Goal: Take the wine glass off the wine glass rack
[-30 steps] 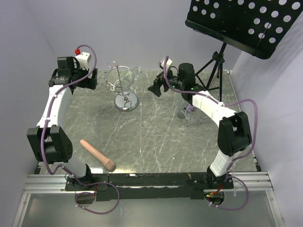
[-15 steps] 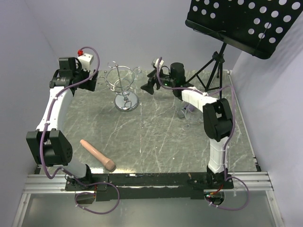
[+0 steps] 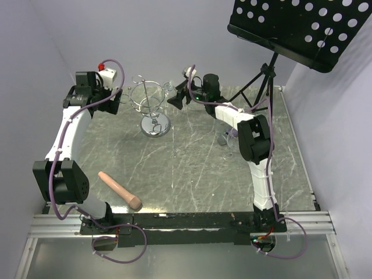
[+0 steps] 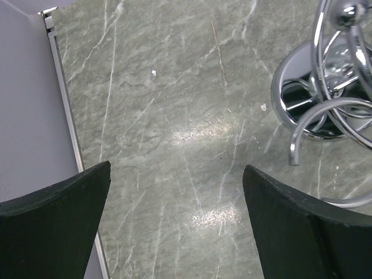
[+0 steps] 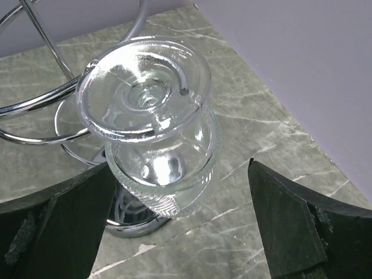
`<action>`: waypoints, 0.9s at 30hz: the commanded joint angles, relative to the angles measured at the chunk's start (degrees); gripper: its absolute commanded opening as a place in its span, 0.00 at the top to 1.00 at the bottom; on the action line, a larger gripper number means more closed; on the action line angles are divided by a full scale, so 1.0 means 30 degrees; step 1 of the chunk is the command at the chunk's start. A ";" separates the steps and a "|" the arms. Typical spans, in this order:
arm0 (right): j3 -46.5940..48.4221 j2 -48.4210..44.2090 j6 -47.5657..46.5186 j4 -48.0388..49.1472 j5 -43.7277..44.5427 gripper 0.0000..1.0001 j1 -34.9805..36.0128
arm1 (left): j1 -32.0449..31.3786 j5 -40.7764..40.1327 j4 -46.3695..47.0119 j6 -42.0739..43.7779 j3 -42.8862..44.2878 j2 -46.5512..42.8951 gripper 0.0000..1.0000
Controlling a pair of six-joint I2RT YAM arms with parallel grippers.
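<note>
Rack in the upper middle, an arm's end on either side.
In the overhead view the wine glass rack (image 3: pixel 152 110) stands on the table (image 3: pixel 192 174) in the upper middle, and the wine glass (image 3: pixel 169 89) hangs at its upper-right edge. The left gripper (image 3: pixel 113 99) sits just left of the rack, the right gripper (image 3: pixel 176 100) just right of it, beside the glass. A rod (image 3: pixel 120 190) lies at lower left, and a music stand (image 3: pixel 293 26) fills the upper right.

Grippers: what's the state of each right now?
Left gripper: open, holding nothing.
Right gripper: open, holding nothing; wine glass just ahead of it.
</note>
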 commanded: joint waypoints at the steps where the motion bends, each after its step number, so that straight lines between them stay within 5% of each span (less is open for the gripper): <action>1: 0.1474 0.0513 0.0557 0.1372 -0.0625 0.00 0.0212 | -0.0264 -0.0459 -0.0153 0.0217 0.0880 -0.0008 0.00; 12: 0.1681 0.0925 0.1379 0.2017 -0.1591 0.02 0.0417 | -0.0469 -0.0577 -0.0329 0.0451 0.0558 -0.0447 0.00; 22: 0.1212 0.0456 0.2142 0.3306 -0.1943 0.21 0.0447 | -0.1230 -0.0782 -0.0358 0.0656 0.0148 -0.0974 0.00; 27: 0.0687 -0.0187 0.1877 0.3071 -0.1828 0.39 0.0417 | -0.1465 -0.0870 -0.0213 0.0744 -0.0028 -0.1296 0.00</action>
